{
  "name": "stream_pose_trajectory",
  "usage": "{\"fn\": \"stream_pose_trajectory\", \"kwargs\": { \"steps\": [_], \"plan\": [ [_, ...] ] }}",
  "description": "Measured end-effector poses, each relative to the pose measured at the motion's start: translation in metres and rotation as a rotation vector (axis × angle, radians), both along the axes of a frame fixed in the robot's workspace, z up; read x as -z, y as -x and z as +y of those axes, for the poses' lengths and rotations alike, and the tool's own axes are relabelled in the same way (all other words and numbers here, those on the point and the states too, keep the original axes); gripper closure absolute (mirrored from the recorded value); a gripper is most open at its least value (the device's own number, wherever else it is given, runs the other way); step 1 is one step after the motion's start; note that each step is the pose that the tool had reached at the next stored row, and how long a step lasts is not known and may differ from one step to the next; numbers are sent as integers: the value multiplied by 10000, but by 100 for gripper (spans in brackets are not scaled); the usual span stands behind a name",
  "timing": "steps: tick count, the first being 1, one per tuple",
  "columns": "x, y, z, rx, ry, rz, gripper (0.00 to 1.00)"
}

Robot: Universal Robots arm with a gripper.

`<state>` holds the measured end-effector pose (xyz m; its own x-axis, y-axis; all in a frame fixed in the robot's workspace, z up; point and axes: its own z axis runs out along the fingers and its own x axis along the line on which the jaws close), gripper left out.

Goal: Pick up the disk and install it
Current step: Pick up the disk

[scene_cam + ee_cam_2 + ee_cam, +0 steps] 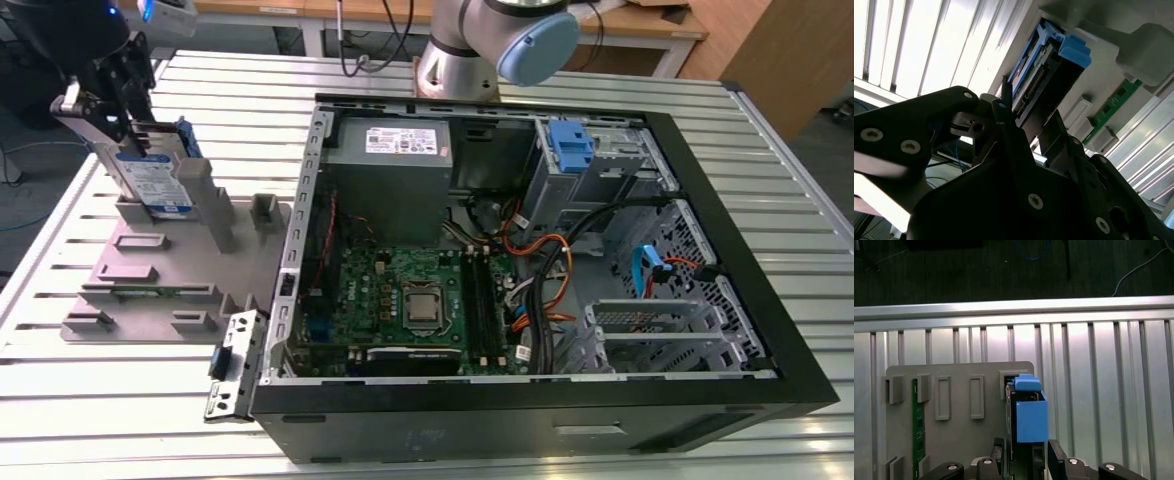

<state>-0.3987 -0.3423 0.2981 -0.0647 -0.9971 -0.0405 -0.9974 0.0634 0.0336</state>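
A: While the pincer [1027,445] sits at the holder [160,270], what is it doing with the disk [1029,412]?

B: It is down over the disk's upper edge. Whether it has clamped on or merely stands around it, I cannot tell. The disk stands upright on edge in a slot at one corner of the holder, with its blue rail frame along its sides.

A: How would it handle?

B: Rigid metal, I'd judge, and weighty for its bulk, with smooth flat faces that could slip. Knocks would harm it. The broad faces are the place to grip, squarely and near the middle of the upper edge. The blue plastic rails look springy and would give.

A: And round about?

B: A green memory stick [918,425] lies in the holder too. The open computer case [534,425] stands just beside the holder, both on the slatted metal surface [107,400].
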Motion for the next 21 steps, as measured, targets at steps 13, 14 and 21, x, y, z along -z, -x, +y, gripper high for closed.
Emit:
{"fn": "stream_pose_trajectory", "kwargs": {
  "steps": [13, 14, 21],
  "plan": [
    [9, 0, -6, 0, 1, 1, 53],
    [9, 0, -7, 0, 1, 1, 53],
    [10, 0, -6, 0, 0, 0, 61]
  ]
}}
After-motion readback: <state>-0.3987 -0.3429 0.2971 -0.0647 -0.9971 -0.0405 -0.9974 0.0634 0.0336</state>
